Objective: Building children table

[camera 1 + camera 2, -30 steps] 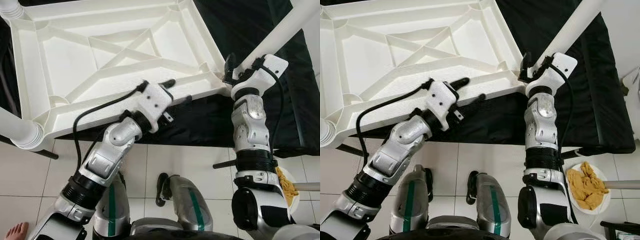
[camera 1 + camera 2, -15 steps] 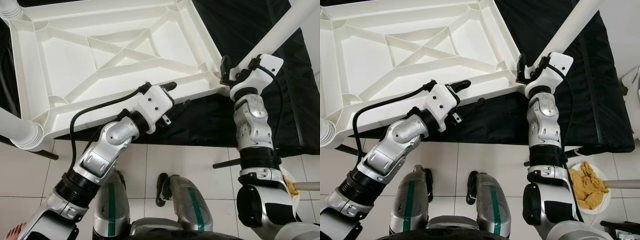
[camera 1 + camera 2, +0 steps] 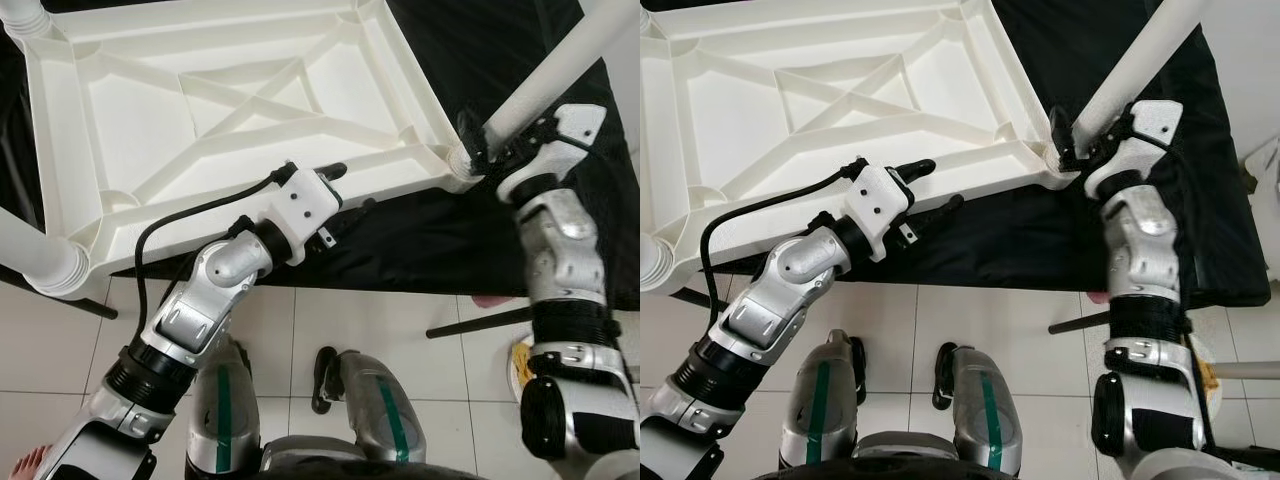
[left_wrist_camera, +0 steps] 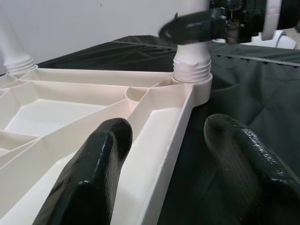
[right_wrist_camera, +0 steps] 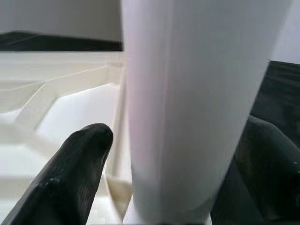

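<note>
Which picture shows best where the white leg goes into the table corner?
The left wrist view: the leg's ribbed end sits in the tabletop's corner socket. The eye views show that joint small, beside the right gripper. The right wrist view shows the leg close up.

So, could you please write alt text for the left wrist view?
Two black fingers of the left gripper straddle the rim of an upside-down white plastic table lying on a dark cloth. Further along the rim, the right gripper is at a white leg standing in the corner socket.
</note>
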{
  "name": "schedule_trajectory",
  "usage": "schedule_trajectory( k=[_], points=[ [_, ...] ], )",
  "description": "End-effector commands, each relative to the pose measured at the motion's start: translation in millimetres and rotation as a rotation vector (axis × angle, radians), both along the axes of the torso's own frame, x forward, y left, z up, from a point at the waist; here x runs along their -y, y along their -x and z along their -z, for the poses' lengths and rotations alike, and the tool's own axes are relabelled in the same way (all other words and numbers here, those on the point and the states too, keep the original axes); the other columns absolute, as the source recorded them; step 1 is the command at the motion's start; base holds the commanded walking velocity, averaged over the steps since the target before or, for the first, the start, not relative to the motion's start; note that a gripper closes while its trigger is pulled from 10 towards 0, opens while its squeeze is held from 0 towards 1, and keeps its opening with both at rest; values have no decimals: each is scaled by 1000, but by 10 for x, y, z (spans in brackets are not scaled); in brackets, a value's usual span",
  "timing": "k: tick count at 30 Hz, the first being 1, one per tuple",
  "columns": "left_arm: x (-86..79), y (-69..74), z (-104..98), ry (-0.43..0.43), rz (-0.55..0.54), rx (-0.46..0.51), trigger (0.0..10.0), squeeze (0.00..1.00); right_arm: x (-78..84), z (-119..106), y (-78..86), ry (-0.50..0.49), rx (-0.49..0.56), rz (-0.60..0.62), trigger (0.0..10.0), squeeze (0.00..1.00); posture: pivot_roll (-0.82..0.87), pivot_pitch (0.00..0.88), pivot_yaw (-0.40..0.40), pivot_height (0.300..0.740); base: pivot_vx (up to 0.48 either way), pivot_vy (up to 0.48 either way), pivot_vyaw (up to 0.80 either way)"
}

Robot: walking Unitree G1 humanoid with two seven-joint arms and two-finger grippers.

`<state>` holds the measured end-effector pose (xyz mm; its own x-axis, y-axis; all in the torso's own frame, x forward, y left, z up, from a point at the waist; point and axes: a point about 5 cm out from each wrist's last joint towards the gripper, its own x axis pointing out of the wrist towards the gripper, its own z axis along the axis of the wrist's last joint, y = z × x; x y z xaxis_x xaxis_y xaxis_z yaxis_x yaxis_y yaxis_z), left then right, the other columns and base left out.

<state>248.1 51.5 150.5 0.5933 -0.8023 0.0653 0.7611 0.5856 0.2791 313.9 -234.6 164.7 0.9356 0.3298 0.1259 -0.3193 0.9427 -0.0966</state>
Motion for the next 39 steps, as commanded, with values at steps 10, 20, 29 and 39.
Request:
schedule_trajectory(
  k=[10,20,29,39],
  points=[
    [18,20,-3,0,8,-10,10000,0,19,120,83,61,-79,-137,10000,0,93,88,-102,740,0,0,0],
    [15,19,-12,4,7,-12,10000,0,89,222,11,17,-107,-104,10000,0,94,91,-101,740,0,0,0],
    [18,20,-21,3,10,-12,10000,0,-15,299,-114,-46,-96,-90,10000,0,98,90,-94,740,0,0,0],
    [13,11,-29,-3,11,-9,10000,0,-62,295,-245,-32,-79,-79,0,0,107,80,-94,740,0,0,0]
  ],
)
